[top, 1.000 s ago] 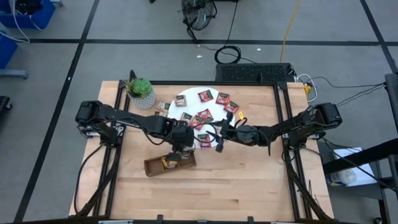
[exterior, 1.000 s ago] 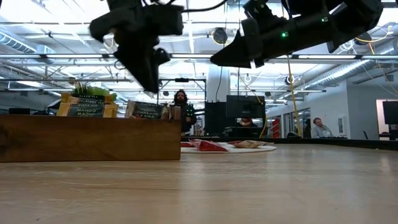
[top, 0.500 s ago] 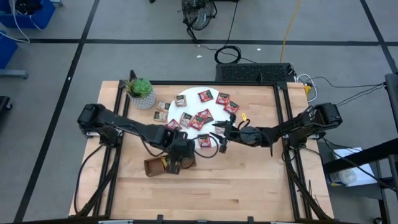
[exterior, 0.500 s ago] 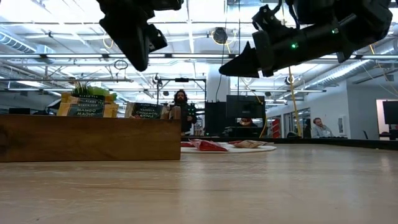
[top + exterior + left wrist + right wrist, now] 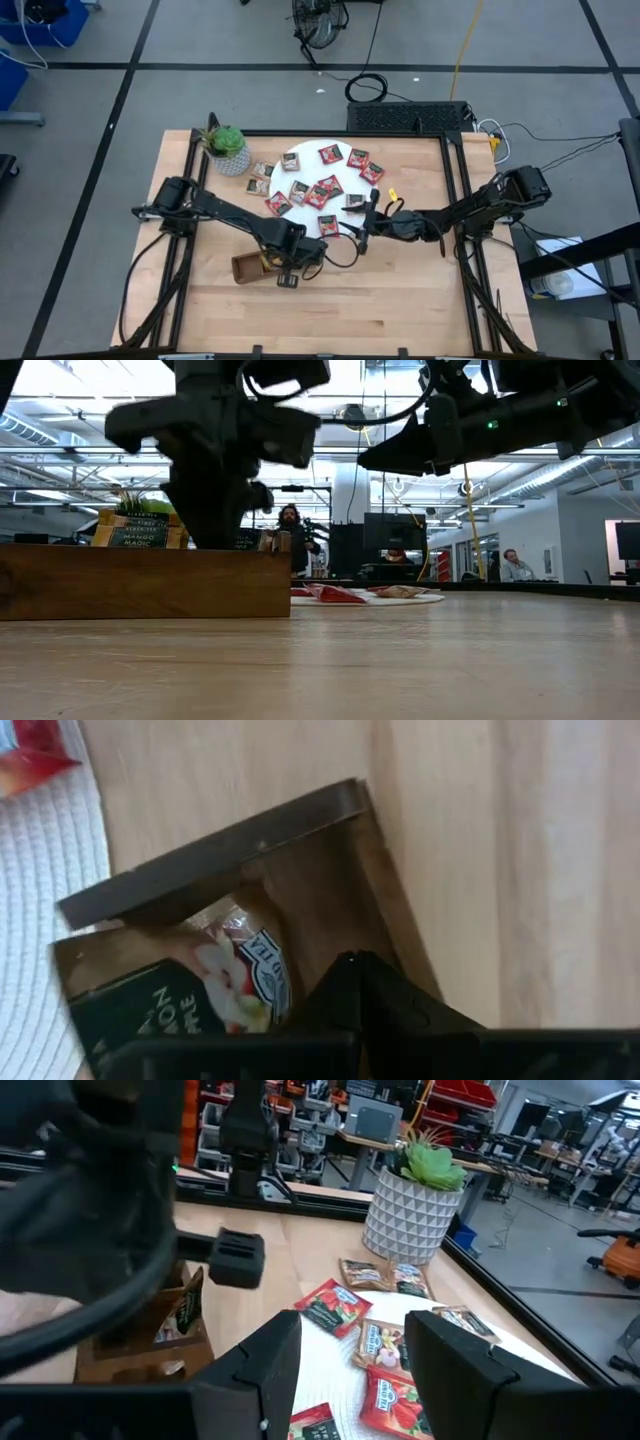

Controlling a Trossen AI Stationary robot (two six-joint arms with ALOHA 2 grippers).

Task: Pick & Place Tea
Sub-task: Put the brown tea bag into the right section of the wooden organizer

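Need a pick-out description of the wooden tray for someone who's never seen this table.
Start at the white round disc strewn with small red tea sachets in the middle of the light wooden table. The long dark-brown wooden tray lies on the side of the disc away from the green potted plant, under the left gripper. It is the only dark box there, holding sachets upright.

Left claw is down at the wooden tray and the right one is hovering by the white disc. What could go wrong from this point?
The left claw is shut, low over the wooden tray beside a standing sachet; lifting away could snag or tip that sachet, or nudge the tray. The right claw, open, hangs at the edge of the white disc close to the left arm, so the arms might brush if both move inward. Loose sachets there could get swept off.
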